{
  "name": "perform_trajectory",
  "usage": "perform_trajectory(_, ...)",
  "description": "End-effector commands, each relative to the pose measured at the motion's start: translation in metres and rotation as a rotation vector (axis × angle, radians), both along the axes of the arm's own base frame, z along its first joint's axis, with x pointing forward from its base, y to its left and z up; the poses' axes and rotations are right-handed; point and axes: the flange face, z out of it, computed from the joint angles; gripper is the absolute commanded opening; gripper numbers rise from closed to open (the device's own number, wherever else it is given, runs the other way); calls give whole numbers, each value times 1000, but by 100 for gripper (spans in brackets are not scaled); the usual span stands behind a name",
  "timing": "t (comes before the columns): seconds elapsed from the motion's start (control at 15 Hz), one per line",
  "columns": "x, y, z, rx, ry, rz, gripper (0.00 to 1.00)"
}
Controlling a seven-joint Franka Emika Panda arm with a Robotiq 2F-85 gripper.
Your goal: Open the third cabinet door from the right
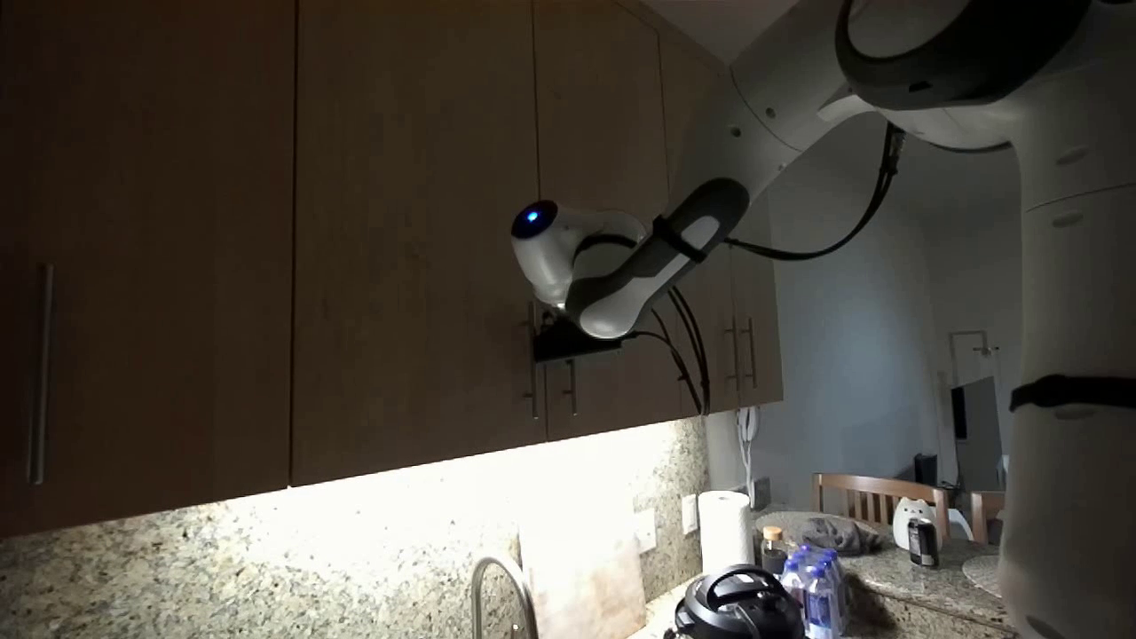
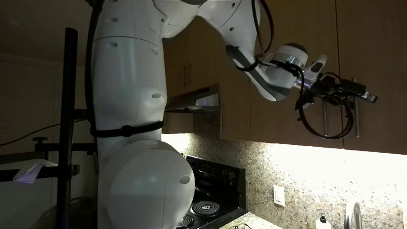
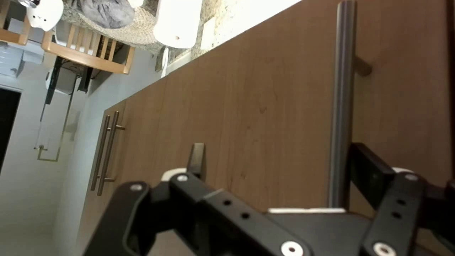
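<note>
The third cabinet door from the right [image 3: 263, 85] is a flat brown wood panel filling much of the wrist view, and it lies flush with its neighbours in an exterior view [image 1: 599, 115]. Its vertical metal bar handle [image 3: 344, 81] runs down between the spread fingers of my gripper [image 3: 278, 151]. The bar sits close against the right-hand finger [image 3: 373, 170]; whether they touch I cannot tell. A wide gap separates it from the left-hand finger [image 3: 197, 156]. In an exterior view my gripper [image 2: 370, 96] is at the upper part of this handle [image 2: 357, 122].
A neighbouring door's handle [image 1: 534, 404] stands just beside this one. Farther right hang two more bar handles [image 1: 753, 351]. Beneath the cabinets are a faucet [image 1: 501, 577], a black cooker [image 1: 741, 608], a paper roll [image 1: 726, 532] and bottles [image 1: 821, 599]. Cables [image 2: 348, 127] loop below the wrist.
</note>
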Motion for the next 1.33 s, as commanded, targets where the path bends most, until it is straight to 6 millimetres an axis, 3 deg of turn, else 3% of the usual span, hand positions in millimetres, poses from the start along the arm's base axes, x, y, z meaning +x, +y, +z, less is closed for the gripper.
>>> perform_trajectory(0.0, 10, -8, -3, -25, -45, -18, 100)
perform_trajectory(0.47, 17, -19, -18, -36, -3, -45, 100)
perform_trajectory(1.27, -9, -29, -25, 82, 28, -118, 100)
